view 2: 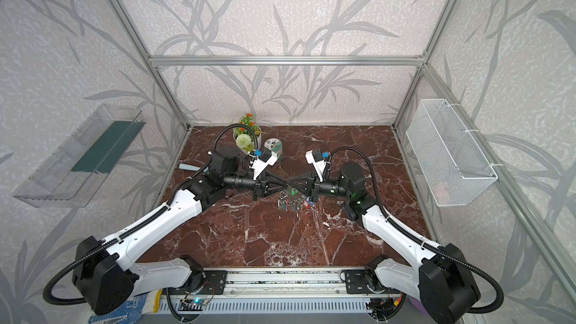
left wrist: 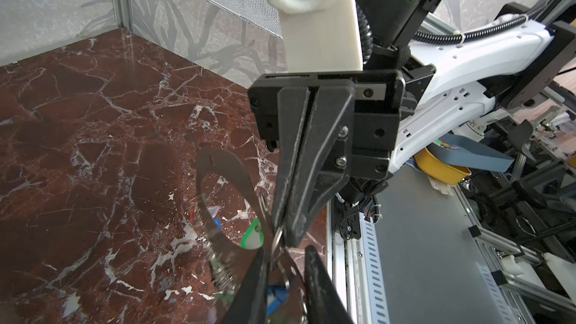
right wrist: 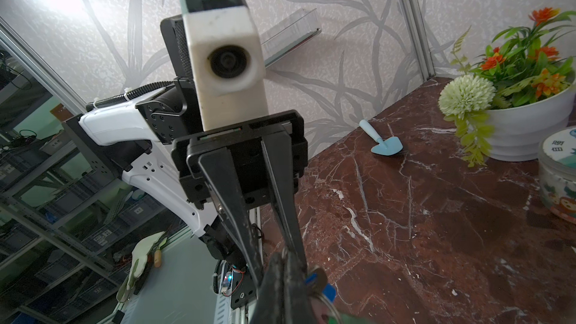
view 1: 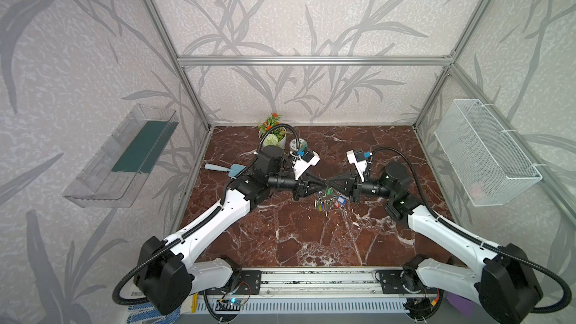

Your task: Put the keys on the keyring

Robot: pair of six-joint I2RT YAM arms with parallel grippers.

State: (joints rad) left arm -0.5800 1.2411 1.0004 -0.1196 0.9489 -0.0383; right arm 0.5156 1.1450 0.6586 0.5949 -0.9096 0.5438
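**A:** Which step is it working on?

**B:** The threading itself, I'd judge. The right tool [left wrist: 285, 235] is clamping fully shut on a thin metal ring [left wrist: 278, 240] at the rim of the keyring [left wrist: 218, 176]. It is carrying that grey plate tilted and, as far as I can see, clear of the worktop [view 1: 280, 238]. The left tool [left wrist: 286, 254] is facing it tip to tip with its jaws standing partly apart around the ring. I cannot tell whether its pads are touching anything.

**A:** And where are the keys sitting?

**B:** In a top view the keys [view 1: 325, 204] are showing as a coloured cluster right under the two tools, on the side toward the front edge. Whether they are hanging or lying there I cannot tell. From the left wrist, the green key [left wrist: 252, 238] is showing just beside the plate and the blue key [left wrist: 276, 294] right at the left tool.

**A:** What is the next move asking for?

**B:** Probably the left tool pinching one split ring and working it along with a small twist while the right holds steady. That means fine alignment, not reach.

**A:** Is anything crowding them?

**B:** No. They are meeting around the middle of the worktop, well apart from every edge. The flower pot [view 1: 274, 137] and jar [view 1: 297, 144] are standing by the far edge toward the far left corner. The small blue shovel [view 1: 224, 169] is lying by the left edge. The ground toward the front and right edges is lying open.
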